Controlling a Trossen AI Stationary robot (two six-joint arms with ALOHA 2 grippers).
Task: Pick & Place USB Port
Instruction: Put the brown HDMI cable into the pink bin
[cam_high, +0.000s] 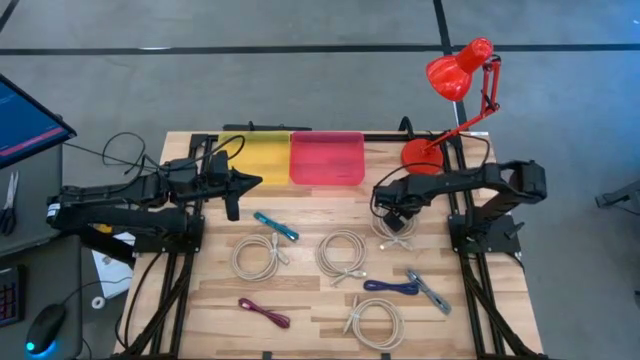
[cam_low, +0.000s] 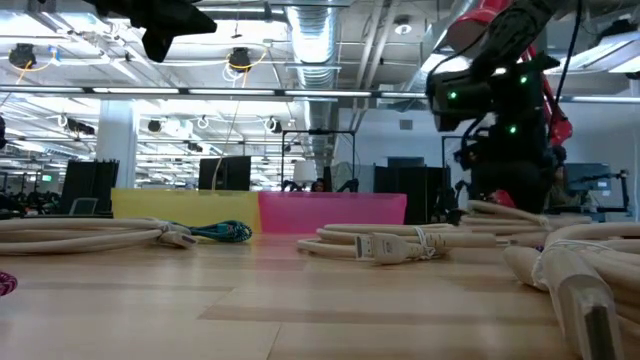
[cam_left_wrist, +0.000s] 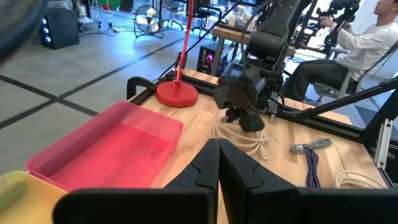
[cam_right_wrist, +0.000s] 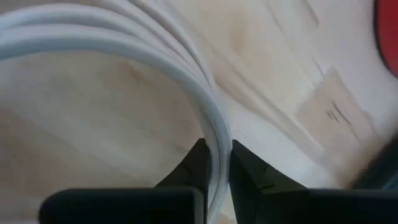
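Landmark: the red lamp base (cam_high: 421, 157) at the table's back right; places below are given from it.
Task thing: a coiled white USB cable (cam_high: 395, 228), lying flat on the wood just in front of the lamp base.
Right gripper (cam_right_wrist: 215, 163): down on that coil, fingers narrowed on a bundle of strands of the cable; the strands run straight between the tips.
Key relation: the cable sits directly under and inside the right gripper; the gripped strands' long axis runs along the finger gap, curving away in an arc.
Nearer arm: the right, clearly.
Left gripper (cam_high: 233, 186): raised well to the left of the lamp base, near the yellow bin (cam_high: 262, 158); fingers pressed together, empty.
Likely drop: the pink bin (cam_high: 327, 158), between yellow bin and lamp base, a judgement only.
Materials: cable smooth, rubbery, round in section; table (cam_high: 300, 295) of pale wooden planks; bins translucent plastic, shallow, rectangular.
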